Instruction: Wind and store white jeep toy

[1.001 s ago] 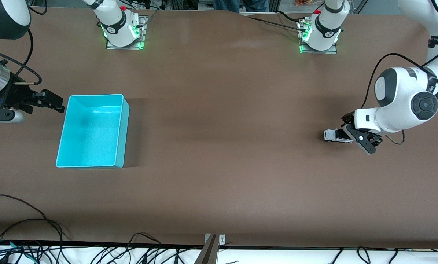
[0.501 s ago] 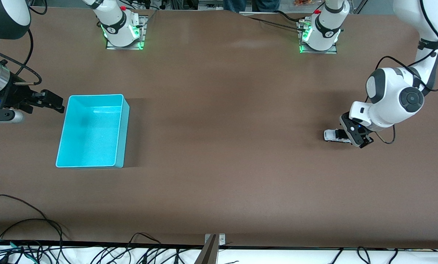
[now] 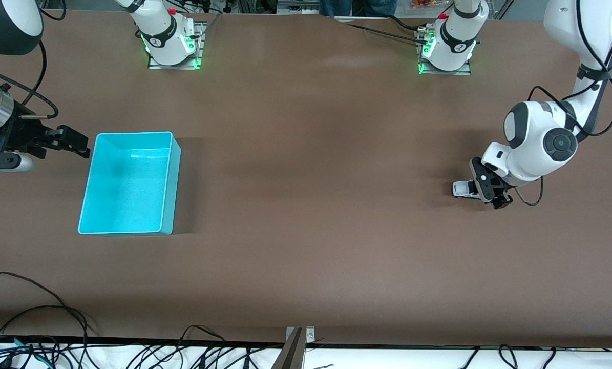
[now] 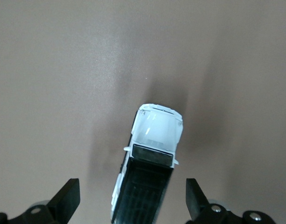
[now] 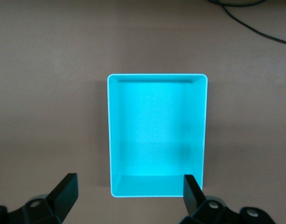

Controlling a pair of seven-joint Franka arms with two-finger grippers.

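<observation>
i see the left gripper (image 3: 490, 193) low over the white jeep toy (image 3: 462, 189), which sits on the table (image 3: 306, 205) toward the left arm's end. its fingers (image 4: 68, 200) are spread wide, one on each side of the toy's black rear, not touching it. the right gripper (image 3: 62, 141) waits with fingers wide, high above the cyan bin's near side.
</observation>
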